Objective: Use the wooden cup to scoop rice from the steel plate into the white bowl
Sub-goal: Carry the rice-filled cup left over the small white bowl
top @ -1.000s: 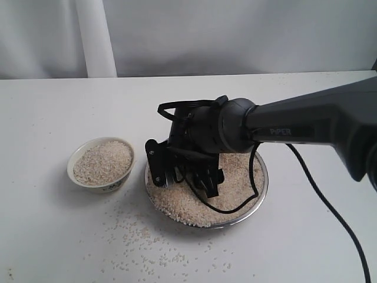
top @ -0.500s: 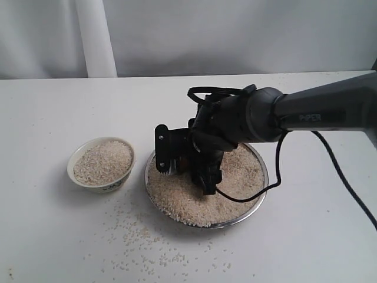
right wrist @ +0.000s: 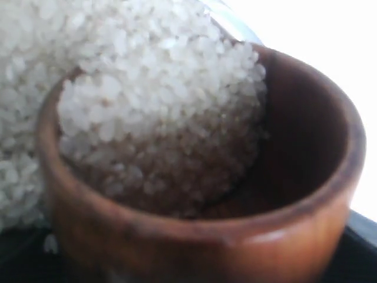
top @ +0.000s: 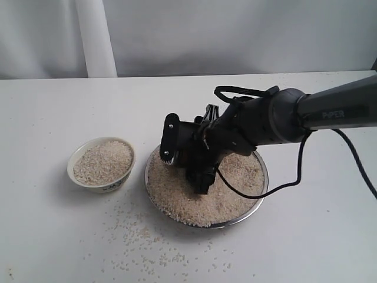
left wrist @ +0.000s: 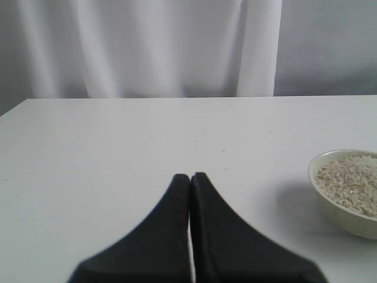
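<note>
Steel plate (top: 238,220) (exterior view): sat on the white desk (top: 53,112), right of centre, its floor covered with rice (top: 241,171).
Right tool (top: 200,180) (exterior view): pointed down into the left half of the steel plate, its tip at the rice; the black arm reached in from the right, with a cable looping over the grains.
White bowl (top: 109,186) (exterior view): stood on the desk just left of the plate, apart from it, filled with rice nearly to the rim.
Loose grains (top: 147,242) (exterior view): lay scattered on the desk in front of bowl and plate.
Left tool (left wrist: 189,177) (left wrist view): hung over bare desk, its two black fingers pressed together with nothing between them.
Bowl again (left wrist view): the white bowl (left wrist: 336,215) showed off to one side of the left tool, partly cut off, with rice inside.
Wooden cup (right wrist: 194,227) (right wrist view): filled the picture, tipped toward the plate's rice, a heap of grains (right wrist: 165,118) lying against one inner wall.
Grip (right wrist view): the right tool was clamped on the wooden cup; only dark slivers of it showed beside the brown wall.
</note>
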